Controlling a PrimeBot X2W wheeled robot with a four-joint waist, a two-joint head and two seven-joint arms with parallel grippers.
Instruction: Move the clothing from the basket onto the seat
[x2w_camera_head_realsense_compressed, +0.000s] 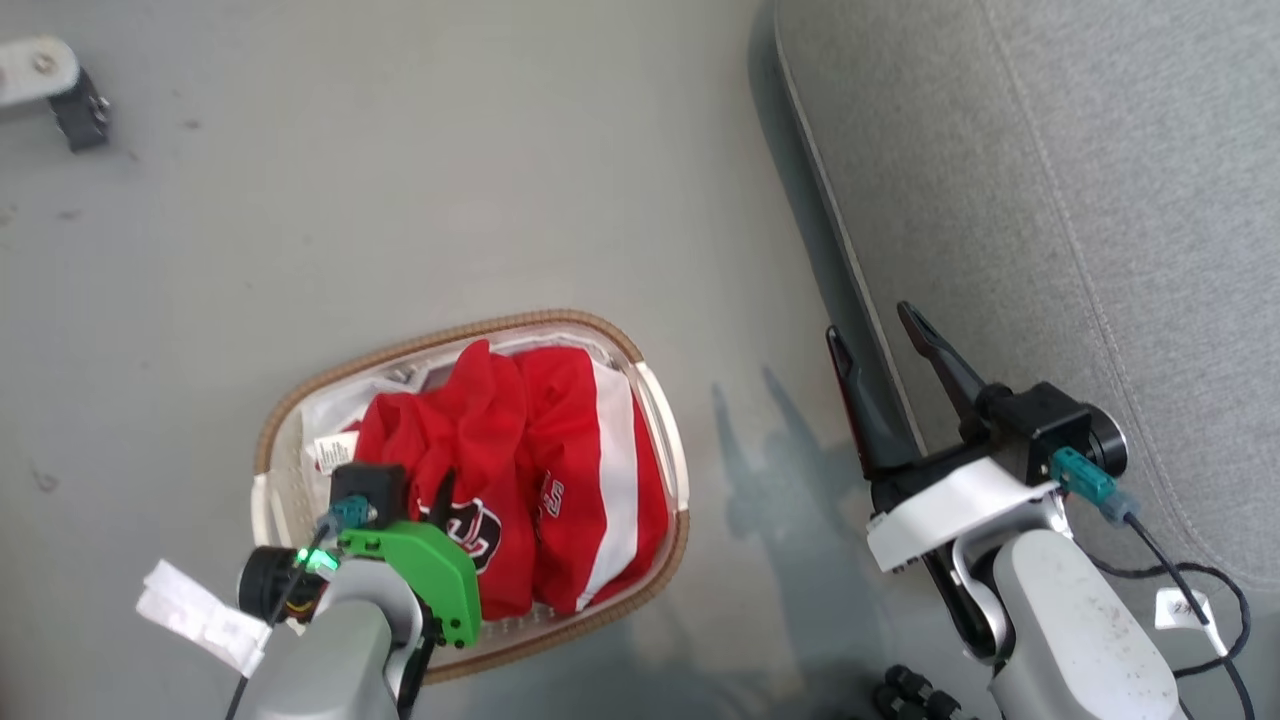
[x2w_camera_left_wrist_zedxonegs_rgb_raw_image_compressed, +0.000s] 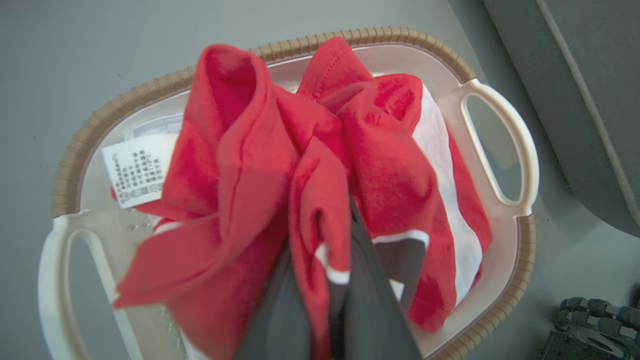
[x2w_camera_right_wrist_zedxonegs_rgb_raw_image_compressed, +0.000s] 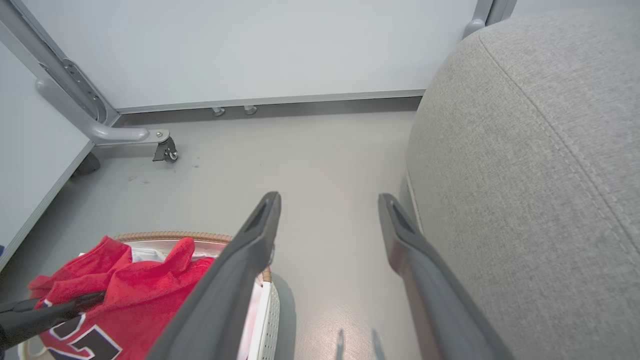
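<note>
Pinching a fold of the red clothing (x2w_camera_head_realsense_compressed: 500, 450), the left hand (x2w_camera_left_wrist_zedxonegs_rgb_raw_image_compressed: 325, 240) is clamped inside the oval white plastic basket (x2w_camera_head_realsense_compressed: 470, 330) with brown woven rim, on the grey floor (x2w_camera_head_realsense_compressed: 400, 150). The right hand (x2w_camera_head_realsense_compressed: 872, 323) gapes wide, empty, just beside the grey fabric seat (x2w_camera_head_realsense_compressed: 1100, 200); a castered metal leg (x2w_camera_head_realsense_compressed: 60, 90) stands well apart.

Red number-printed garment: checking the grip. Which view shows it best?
Left wrist view: the left gripper's fingers pinch the red number-printed garment close up. Head view: a green wrist mount partly covers it. Right wrist view: its number print, far off.
</note>
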